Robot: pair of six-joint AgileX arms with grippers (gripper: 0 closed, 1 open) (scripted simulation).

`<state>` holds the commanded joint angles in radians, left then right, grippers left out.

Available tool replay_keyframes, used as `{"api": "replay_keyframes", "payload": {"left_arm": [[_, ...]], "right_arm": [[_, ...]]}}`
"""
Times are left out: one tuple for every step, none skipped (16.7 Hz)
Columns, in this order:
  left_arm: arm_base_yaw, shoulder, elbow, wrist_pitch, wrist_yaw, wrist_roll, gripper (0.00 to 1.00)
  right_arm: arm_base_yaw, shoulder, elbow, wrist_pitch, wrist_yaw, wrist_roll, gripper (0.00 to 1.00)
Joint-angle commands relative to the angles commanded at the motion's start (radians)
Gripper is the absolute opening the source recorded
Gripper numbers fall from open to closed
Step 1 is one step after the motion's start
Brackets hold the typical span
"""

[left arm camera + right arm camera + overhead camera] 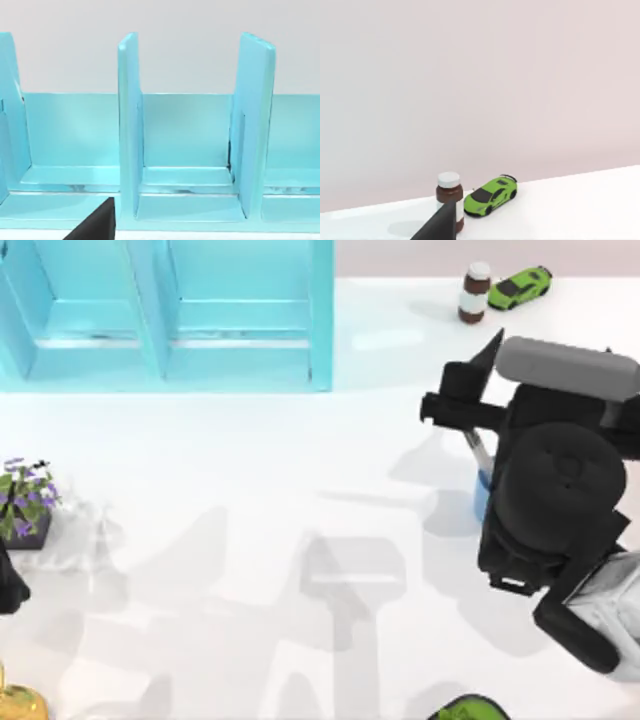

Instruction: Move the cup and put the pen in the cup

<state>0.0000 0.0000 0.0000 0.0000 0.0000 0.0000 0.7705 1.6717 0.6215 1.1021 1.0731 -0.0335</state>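
Looking down from the top cam, my right arm sits over the right side of the counter [250, 470], w/ its bulky black wrist covering most of what's under it. The right end effector [478, 412] points toward the far edge; can't tell how wide its fingers stand or whether they clamp anything, since the arm body hides them. Just at the arm's left edge a sliver of the cup [482, 495] peeks out, blue, standing on the counter mid-depth on the right side. The pen [476, 452] shows as a thin grey-white stick rising from the cup's spot toward the end effector, lower end at or in the cup, can't tell which. Far right corner: brown bottle [475, 292] w/ white cap, and a green toy car [520, 286] just beside it on its right; right wrist cam shows both too, bottle [449, 197] and car [491, 195] near the counter's far edge w/ a dark finger edge in front. Far left: turquoise divider rack [165, 315], seen close up by left wrist cam as upright panels [130, 125]. My left arm is parked at the near left edge, left end effector [8, 585] barely in frame, state unclear. Potted purple flowers [25, 502] stand on the left side, near that arm.
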Motion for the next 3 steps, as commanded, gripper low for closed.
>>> {"api": "replay_keyframes", "payload": {"left_arm": [[0.0,0.0,0.0,0.0,0.0,0.0,1.0],[0.0,0.0,0.0,0.0,0.0,0.0,1.0],[0.0,0.0,0.0,0.0,0.0,0.0,1.0]], "right_arm": [[0.0,0.0,0.0,0.0,0.0,0.0,1.0],[0.0,0.0,0.0,0.0,0.0,0.0,1.0],[0.0,0.0,0.0,0.0,0.0,0.0,1.0]]}}
